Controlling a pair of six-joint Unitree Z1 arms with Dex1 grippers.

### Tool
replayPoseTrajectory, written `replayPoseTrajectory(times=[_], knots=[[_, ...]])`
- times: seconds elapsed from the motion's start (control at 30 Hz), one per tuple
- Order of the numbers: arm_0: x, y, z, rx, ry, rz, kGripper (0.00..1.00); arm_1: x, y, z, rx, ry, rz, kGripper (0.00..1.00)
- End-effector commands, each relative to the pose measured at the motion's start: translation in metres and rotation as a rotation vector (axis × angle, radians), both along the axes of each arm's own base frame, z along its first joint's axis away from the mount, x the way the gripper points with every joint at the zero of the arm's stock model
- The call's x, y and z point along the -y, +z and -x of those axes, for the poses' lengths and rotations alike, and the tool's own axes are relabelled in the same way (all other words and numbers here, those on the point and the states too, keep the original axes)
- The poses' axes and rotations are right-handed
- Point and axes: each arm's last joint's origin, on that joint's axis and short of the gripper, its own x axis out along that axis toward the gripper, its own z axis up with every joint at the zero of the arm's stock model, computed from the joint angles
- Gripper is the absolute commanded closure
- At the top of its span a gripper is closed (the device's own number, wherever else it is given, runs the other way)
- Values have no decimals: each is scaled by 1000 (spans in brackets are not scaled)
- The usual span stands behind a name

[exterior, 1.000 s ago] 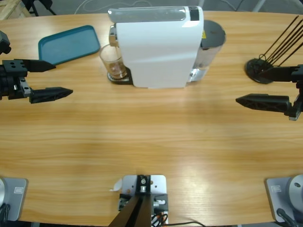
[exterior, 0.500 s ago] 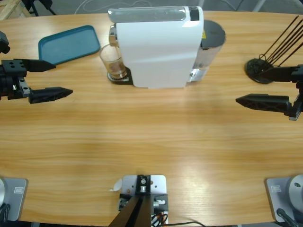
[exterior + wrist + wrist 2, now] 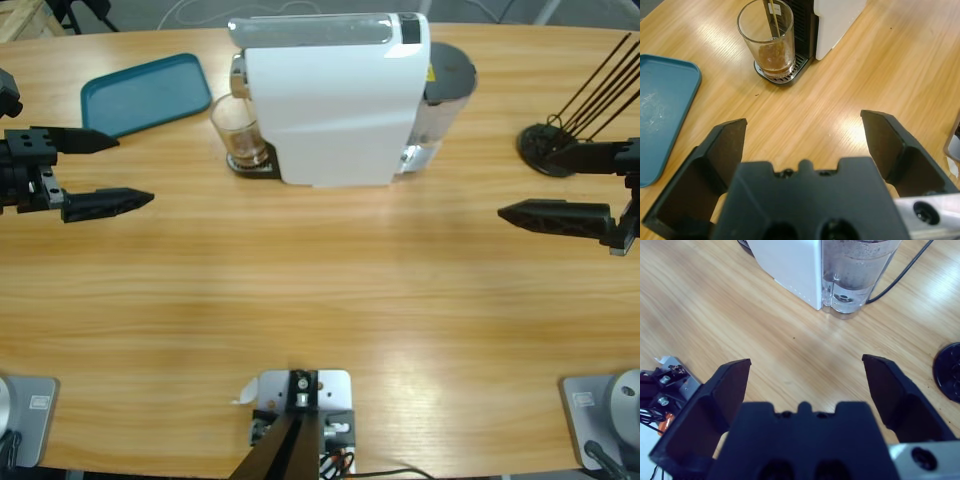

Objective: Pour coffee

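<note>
I see a white coffee machine [image 3: 335, 100] standing at the far side of the wooden table [image 3: 320, 300]. A clear glass [image 3: 238, 130] sits on the machine's black drip tray [image 3: 782, 76], under the spout. The coffee [image 3: 776, 56] is a shallow brown layer in the bottom of that glass, and a thin stream runs down into it. A teal tray [image 3: 145, 92] lies flat on the table just left of the glass. My left gripper [image 3: 105, 170] hangs at the left edge, jaws spread wide and holding nothing, pointed toward the glass but well apart from it. My right gripper [image 3: 540, 185] hangs at the right edge, also wide open and empty, facing the machine's clear water tank [image 3: 855, 275]. A black round stand [image 3: 548, 148] with thin rods sits near it.
</note>
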Motion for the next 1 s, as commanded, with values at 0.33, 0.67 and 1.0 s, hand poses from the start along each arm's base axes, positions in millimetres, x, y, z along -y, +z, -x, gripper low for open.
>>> replayPoseTrajectory(times=[0.33,0.67,1.0], knots=[[-1,-12,-11,26,78,-83,0,2,-11,1,-27,-22,14,0],[17,-33,-68,30,11,-67,0,1,-12,-1,-40,-18,18,0],[38,-43,-108,-33,-144,-9,4,3,-9,3,-35,-22,1,0]])
